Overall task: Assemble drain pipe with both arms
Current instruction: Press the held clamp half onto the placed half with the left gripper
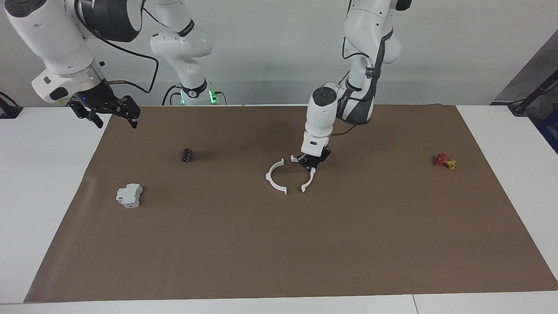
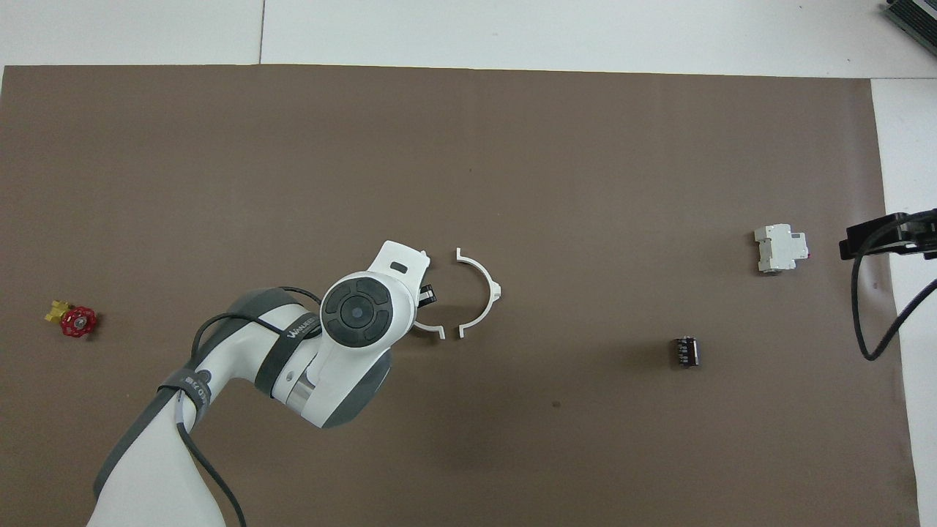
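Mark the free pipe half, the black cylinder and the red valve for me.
Free white pipe half point(image 1: 273, 179): facing view, middle of its curved band.
Small black cylinder point(image 1: 187, 155): facing view, middle of its body.
Red valve point(image 2: 78, 321): overhead view, centre of its red handwheel.

table point(image 1: 52, 183) | brown mat point(image 1: 279, 244) (covers most) | arcs, block, cylinder, valve on mat

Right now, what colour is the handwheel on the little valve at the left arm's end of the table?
Red, on a yellow body: the small valve, clearest in the overhead view.
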Robot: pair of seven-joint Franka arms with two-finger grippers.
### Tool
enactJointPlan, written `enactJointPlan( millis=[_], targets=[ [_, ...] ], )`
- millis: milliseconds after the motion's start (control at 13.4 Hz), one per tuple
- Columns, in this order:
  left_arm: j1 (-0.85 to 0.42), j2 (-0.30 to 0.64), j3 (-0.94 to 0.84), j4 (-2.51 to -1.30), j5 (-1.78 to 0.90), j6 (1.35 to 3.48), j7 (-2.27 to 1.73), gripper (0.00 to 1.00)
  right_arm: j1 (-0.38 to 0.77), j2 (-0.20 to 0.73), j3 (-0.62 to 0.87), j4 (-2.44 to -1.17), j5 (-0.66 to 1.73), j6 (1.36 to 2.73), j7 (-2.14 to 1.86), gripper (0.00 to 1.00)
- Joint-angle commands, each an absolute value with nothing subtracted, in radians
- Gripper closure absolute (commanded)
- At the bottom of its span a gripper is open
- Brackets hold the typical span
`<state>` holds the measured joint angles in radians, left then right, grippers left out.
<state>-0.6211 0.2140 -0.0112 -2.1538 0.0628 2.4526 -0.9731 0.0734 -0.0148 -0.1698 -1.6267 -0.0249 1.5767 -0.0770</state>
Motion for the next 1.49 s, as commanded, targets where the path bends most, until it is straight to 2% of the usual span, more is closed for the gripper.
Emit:
enactJointPlan(
  millis=[0, 1416],
  targets=[
    [-0.660, 0.227, 0.006, -2.151, 0.087, 2.508, -0.980, 1.00, 0.072, -0.032, -0.164, -1.635, -0.017, 1.566, -0.066, 0.00],
    [-0.670, 0.262, 0.008, -2.160, 0.195, 2.597, -0.980, 1.00, 0.072, -0.032, -0.164, -1.634, -0.017, 1.565, -0.071, 0.00]
  ],
)
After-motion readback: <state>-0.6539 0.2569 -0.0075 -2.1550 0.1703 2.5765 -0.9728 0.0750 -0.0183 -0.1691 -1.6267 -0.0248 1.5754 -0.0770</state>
